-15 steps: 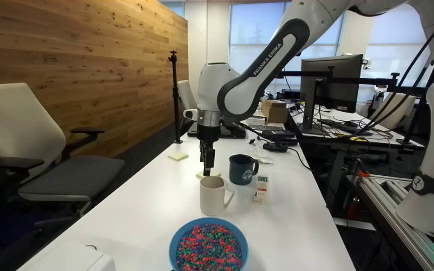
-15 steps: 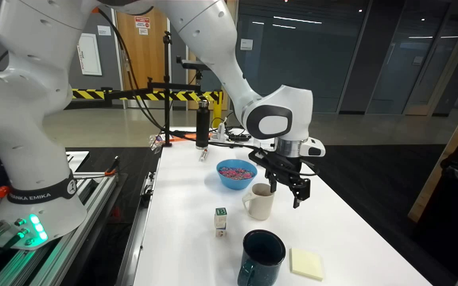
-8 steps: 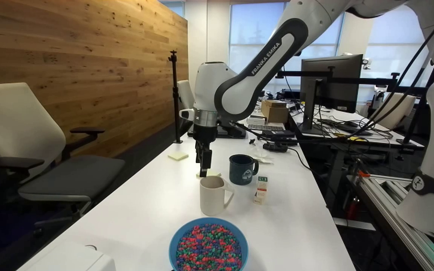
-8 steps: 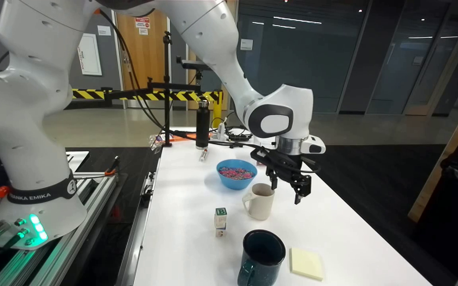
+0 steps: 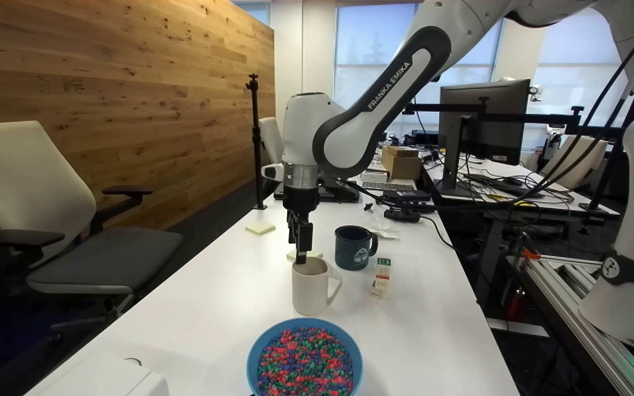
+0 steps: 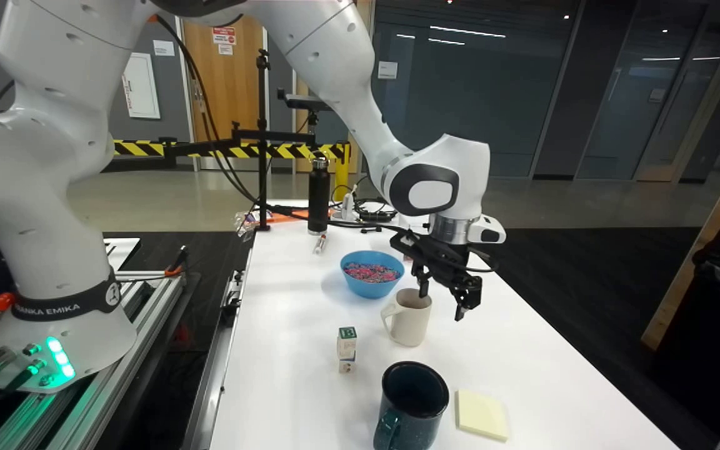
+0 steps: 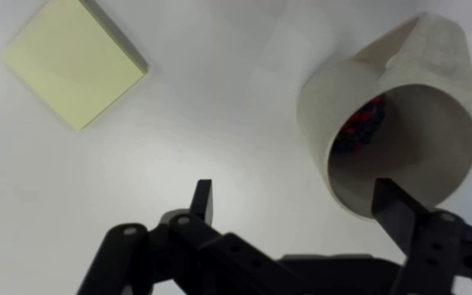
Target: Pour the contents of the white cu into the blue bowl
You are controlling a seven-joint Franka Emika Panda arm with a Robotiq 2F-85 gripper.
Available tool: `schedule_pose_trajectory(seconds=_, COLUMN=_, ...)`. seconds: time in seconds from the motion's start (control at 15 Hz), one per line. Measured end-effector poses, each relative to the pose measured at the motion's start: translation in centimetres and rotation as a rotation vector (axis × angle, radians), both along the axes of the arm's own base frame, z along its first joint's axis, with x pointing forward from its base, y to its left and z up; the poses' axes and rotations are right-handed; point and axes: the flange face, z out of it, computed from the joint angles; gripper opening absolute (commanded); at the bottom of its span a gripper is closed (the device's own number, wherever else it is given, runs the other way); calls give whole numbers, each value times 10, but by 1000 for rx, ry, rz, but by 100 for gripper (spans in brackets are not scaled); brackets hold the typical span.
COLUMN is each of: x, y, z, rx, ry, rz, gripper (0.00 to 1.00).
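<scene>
Below the claw [image 6: 440, 304] lies a white table [image 6: 294, 400]. Nearest the claw stands the cream-white mug [image 6: 411, 324], the blue bowl [image 6: 370, 289] farther off. Across the claw from the bowl sit a dark mug [image 5: 350, 250] and yellow notepad [image 6: 482, 415]; stacked blocks [image 6: 347, 350] stand aside.

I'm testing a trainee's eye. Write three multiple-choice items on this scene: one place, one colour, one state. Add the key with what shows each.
1. Where is the white mug?
A. On the table, between the dark mug and the blue bowl
B. Inside the blue bowl
C. Under the table

2. What colour is the note pad in the wrist view?
A. Pink
B. Green
C. Pale yellow

3. What state is the end effector in?
A. Shut on the white mug
B. Open, gripping nothing
C. Shut on nothing

Key:
1 A: both exterior views show it there.
2 C: its top face shows that colour.
3 B: the fingers stand spread, nothing clamped between them.
</scene>
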Motion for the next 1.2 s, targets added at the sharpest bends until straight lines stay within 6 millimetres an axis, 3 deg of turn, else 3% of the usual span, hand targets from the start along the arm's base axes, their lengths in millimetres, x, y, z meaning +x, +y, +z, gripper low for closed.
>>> schedule_pose_trajectory(seconds=0.47, x=-3, y=-1, z=-16, rx=-1, ry=31, rz=6, gripper=100)
schedule_pose_trajectory(seconds=0.53, x=-4, y=-2, z=-19, rx=-2, ry=35, rz=6, gripper=81)
schedule_pose_trajectory(seconds=1.2, x=-2, y=-5, z=-22, rx=-21, ry=36, rz=22, gripper=9)
